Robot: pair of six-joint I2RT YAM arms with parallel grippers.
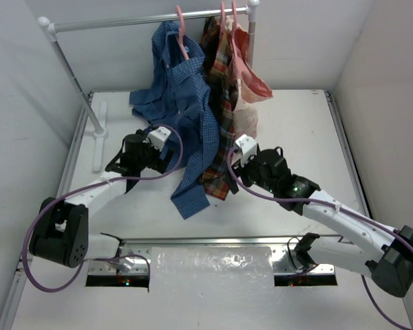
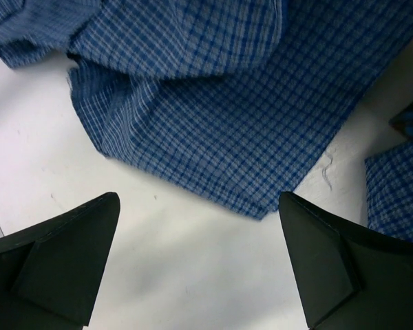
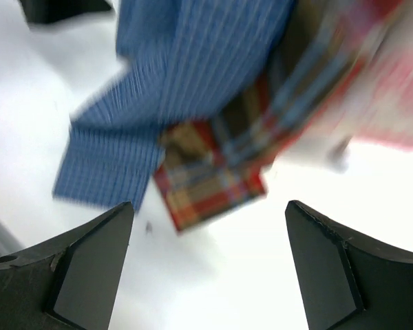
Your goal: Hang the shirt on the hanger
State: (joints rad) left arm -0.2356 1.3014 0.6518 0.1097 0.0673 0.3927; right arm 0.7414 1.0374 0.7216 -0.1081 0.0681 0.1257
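The left fingers (image 2: 62, 261) are seen spread wide in the left wrist view, with nothing held between them. They are poised just above the bare worktop (image 2: 48, 137), beside a lower corner of the shirt (image 2: 213, 103). The right fingers (image 3: 82, 268) are likewise seen well apart and empty. Before them lie the blurred hem of the blue check cloth and the hem of the plaid shirt (image 3: 213, 179).

From above, the shirt (image 1: 189, 103) is seen draped from the hanger (image 1: 182, 31), whose hook is set over the rail (image 1: 124, 22) at the back. The collar is gathered high on the hanger, and the body falls in a long fold to the worktop (image 1: 296, 137). One part is bunched out to the left on the worktop. The plaid shirt (image 1: 220, 62) and a peach garment (image 1: 248, 75) hang just beside it on the same rail.

The hanging step is judged to be done or very nearly so, since the shirt is carried by the hanger and neither arm has hold of it. How well both shoulders are seated cannot be told, because the cloth hangs unevenly.

If a further move is needed, a pinch on the bunched left part is called for. The cloth would be lifted and spread without the hook being pulled off the rail.
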